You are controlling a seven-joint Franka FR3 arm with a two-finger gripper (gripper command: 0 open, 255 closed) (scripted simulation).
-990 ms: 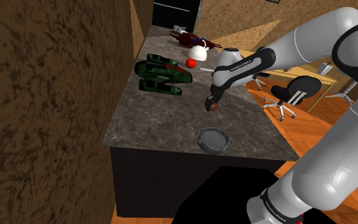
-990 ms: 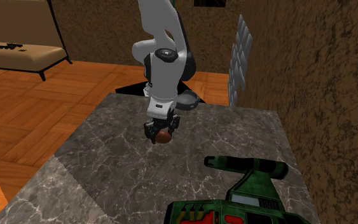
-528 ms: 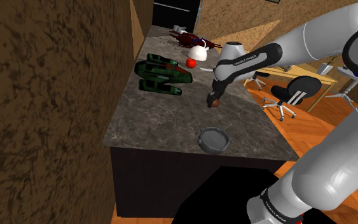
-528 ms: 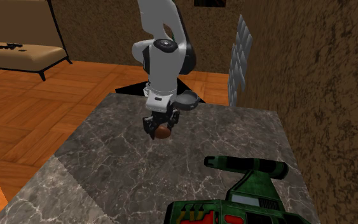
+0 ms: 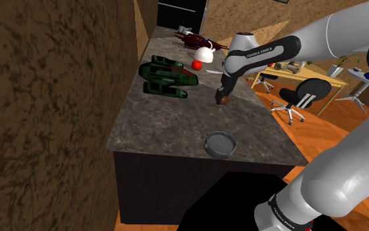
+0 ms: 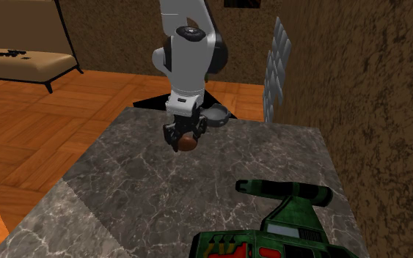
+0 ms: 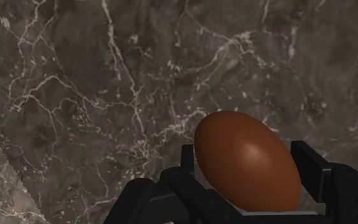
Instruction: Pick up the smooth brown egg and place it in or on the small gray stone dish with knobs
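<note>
Carry step: my black fingers (image 7: pixel 308 165) clasp the smooth brown egg (image 7: pixel 246 159); next, over to the small grey knobbed dish (image 5: pixel 219 144), well apart.

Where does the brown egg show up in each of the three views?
Shoulder view: egg in the claw, above the counter, right of centre.
Second exterior view: egg upper middle, under the arm.
Wrist view: egg clasped between the fingers.
Shared landmark: the dark veined counter.

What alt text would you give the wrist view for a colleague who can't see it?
A smooth brown egg is clasped between the fingers of the black gripper, seen close up. Behind it lies a dark marble countertop veined with white.
</note>
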